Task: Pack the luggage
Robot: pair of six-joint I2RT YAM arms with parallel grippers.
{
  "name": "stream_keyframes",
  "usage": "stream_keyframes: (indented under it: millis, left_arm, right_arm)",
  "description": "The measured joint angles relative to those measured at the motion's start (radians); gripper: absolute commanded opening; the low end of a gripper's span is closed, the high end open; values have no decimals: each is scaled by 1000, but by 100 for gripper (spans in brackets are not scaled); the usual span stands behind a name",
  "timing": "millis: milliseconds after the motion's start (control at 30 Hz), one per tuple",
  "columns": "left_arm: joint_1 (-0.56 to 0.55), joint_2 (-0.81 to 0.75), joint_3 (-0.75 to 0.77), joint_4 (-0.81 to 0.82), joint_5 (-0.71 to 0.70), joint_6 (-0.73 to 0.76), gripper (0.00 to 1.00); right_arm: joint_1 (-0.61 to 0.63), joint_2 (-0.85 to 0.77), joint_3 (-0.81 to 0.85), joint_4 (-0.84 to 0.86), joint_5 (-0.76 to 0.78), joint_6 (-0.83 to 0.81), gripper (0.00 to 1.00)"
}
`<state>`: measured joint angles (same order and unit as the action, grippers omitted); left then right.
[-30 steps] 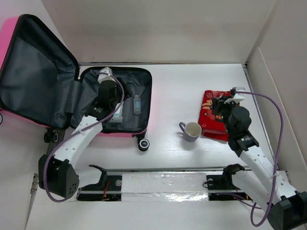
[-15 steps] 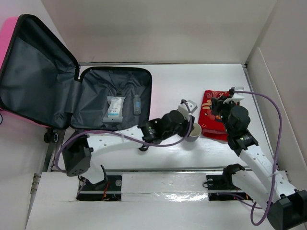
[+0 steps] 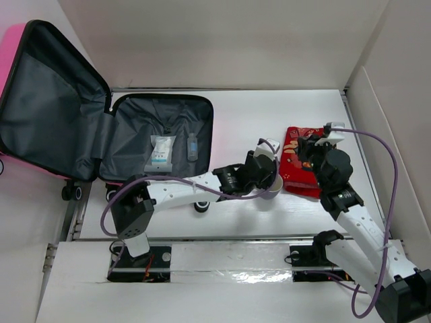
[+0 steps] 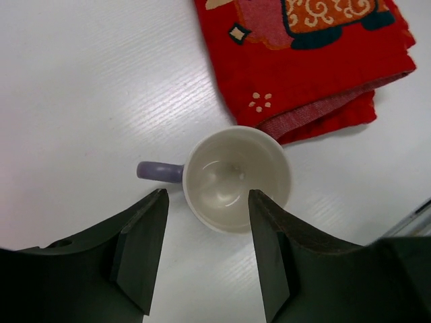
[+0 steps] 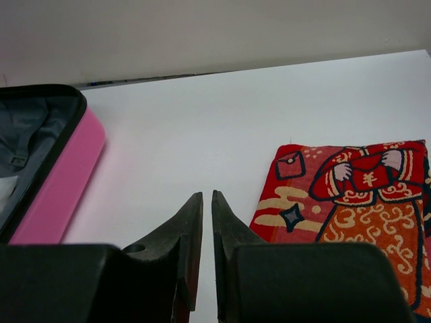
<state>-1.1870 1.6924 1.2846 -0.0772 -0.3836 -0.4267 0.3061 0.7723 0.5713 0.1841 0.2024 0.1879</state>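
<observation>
Bare table (image 3: 269, 111) runs along the top of the overhead frame, from the suitcase (image 3: 202, 145) to the right wall. At centre the left arm (image 3: 195, 188) lies across the table, blocking the way between suitcase and mug (image 4: 237, 178). The mug stands just beside the red cloth (image 3: 300, 161), a thin gap between them. Inside the suitcase a packet (image 3: 160, 153) and small bottle (image 3: 192, 145) fill the middle; lining around them lies bare.

One bright pink hard-shell suitcase (image 3: 47, 101) with dark grey lining lies open at the table's left edge. Inside it: one flat white packet (image 3: 160, 153) and one small clear bottle (image 3: 192, 146). On the table: one lilac mug (image 4: 232, 178) with a white interior, one folded red patterned cloth (image 3: 296, 161). Two robot arms.
</observation>
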Motion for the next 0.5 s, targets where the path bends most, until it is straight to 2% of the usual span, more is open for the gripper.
stream_keyframes:
  millis: [367,500]
  left_arm:
    - [53,166,88,43,73,236,45]
    - [60,185,90,43,108,290,39]
  right_arm:
    - [0,0,0,-2,8,0,19]
    - [0,-5,0,-2,11,0,19]
